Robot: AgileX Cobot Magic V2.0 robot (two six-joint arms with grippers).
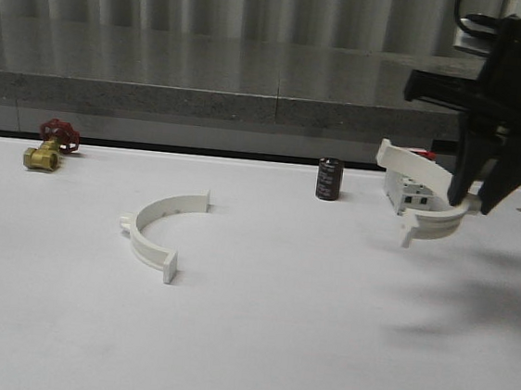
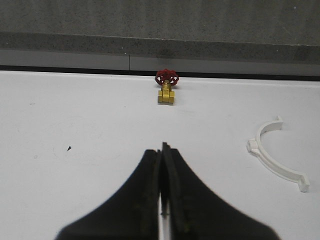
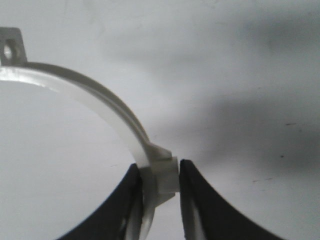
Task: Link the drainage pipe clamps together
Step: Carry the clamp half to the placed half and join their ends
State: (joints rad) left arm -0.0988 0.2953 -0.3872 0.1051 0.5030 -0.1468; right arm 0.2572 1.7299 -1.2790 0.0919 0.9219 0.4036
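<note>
One white half-ring drainage pipe clamp (image 1: 157, 226) lies flat on the white table left of centre, open side toward the right; the left wrist view shows it too (image 2: 276, 159). The other clamp half (image 1: 425, 196) hangs tilted above the table at the right, held by my right gripper (image 1: 471, 200). In the right wrist view the fingers are shut on its side lug (image 3: 162, 176), and its arc (image 3: 95, 97) curves away to an end tab with a hole. My left gripper (image 2: 162, 150) is shut on nothing, over bare table well left of the lying clamp.
A brass valve with a red handwheel (image 1: 49, 147) rests at the back left. A dark cylinder (image 1: 328, 179) stands at the back centre. A white boxy switch (image 1: 404, 190) sits behind the held clamp. A grey ledge (image 1: 207, 87) runs along the table's far edge.
</note>
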